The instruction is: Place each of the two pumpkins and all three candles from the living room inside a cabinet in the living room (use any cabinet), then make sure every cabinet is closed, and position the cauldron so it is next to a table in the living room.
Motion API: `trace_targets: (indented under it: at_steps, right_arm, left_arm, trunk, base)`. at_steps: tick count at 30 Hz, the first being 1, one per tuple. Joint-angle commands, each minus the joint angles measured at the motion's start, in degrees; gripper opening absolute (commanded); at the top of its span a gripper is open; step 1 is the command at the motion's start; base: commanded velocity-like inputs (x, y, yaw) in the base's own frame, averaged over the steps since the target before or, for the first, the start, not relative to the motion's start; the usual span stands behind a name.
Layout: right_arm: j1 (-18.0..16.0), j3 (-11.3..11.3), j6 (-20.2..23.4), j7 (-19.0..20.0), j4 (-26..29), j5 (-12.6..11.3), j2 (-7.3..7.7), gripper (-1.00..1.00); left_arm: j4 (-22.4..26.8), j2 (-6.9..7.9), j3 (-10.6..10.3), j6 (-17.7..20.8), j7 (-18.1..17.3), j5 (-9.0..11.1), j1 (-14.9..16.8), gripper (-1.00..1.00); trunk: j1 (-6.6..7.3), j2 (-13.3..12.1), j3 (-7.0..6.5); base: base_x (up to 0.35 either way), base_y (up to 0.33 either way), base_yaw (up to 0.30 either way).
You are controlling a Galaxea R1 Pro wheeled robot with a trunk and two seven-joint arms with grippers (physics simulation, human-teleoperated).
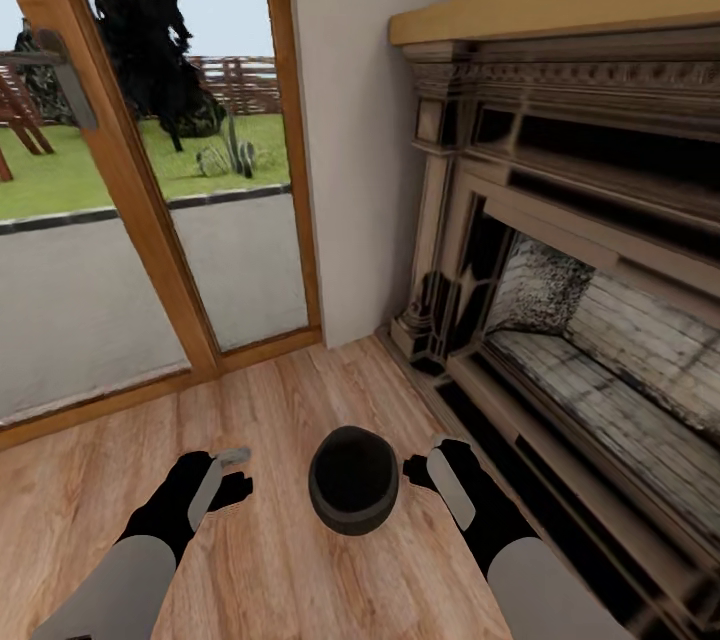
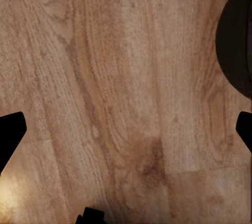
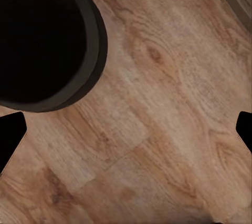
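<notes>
The cauldron [image 1: 353, 492] stands upright on the wooden floor [image 1: 300, 400] at the lower middle of the head frame, mouth up, between the two black end effectors; the left end effector [image 1: 232, 476] hangs at lower left, apart from the pot, and the right end effector [image 1: 425, 465] sits just beside its rim at lower right, though contact cannot be told. In both wrist views the fingers [image 2: 10, 132] [image 3: 10, 134] stand wide apart over bare planks, released and grasping nothing; a fireplace [image 1: 570, 250] fills the right of the head frame, and a glass door [image 1: 120, 220] the upper left.
</notes>
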State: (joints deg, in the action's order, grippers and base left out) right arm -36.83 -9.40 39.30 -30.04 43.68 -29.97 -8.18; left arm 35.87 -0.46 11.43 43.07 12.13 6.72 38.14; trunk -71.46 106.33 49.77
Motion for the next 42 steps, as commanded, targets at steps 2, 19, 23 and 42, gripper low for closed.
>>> trace_targets:
  at_steps: [2, 19, 23, 42]
  right_arm:
    - [0.0, 0.0, 0.0, 0.0, 0.0, 0.0, 0.01, 1.00]
    - [0.0, -0.2, 0.2, 4.3, -0.1, 0.2, -0.49, 1.00]
    - [0.0, -0.1, 0.2, 4.8, -0.1, 0.5, -0.52, 1.00]
    - [0.0, -0.2, 0.1, 4.8, -0.1, 0.5, -0.52, 1.00]
  left_arm:
    - [0.0, -0.02, 0.0, 0.0, 0.0, 0.0, 0.0, 1.00]
    - [0.0, 0.11, 0.0, 0.3, -13.5, 0.1, 0.0, 1.00]
    - [0.0, 0.13, 0.0, 0.3, -14.3, 0.0, 0.0, 1.00]
    - [0.0, 0.12, 0.0, 0.3, -14.3, 0.0, 0.0, 1.00]
  trunk:
    - [0.00, 0.0, 0.00]
    - [0.00, 0.0, 0.00]
    - [0.00, 0.0, 0.00]
    - [0.00, 0.0, -0.05]
  base:
    - [0.325, 0.000, -0.008]
    - [0.265, -0.019, -0.001]
    - [0.005, 0.000, 0.000]
    - [0.098, 0.049, -0.057]
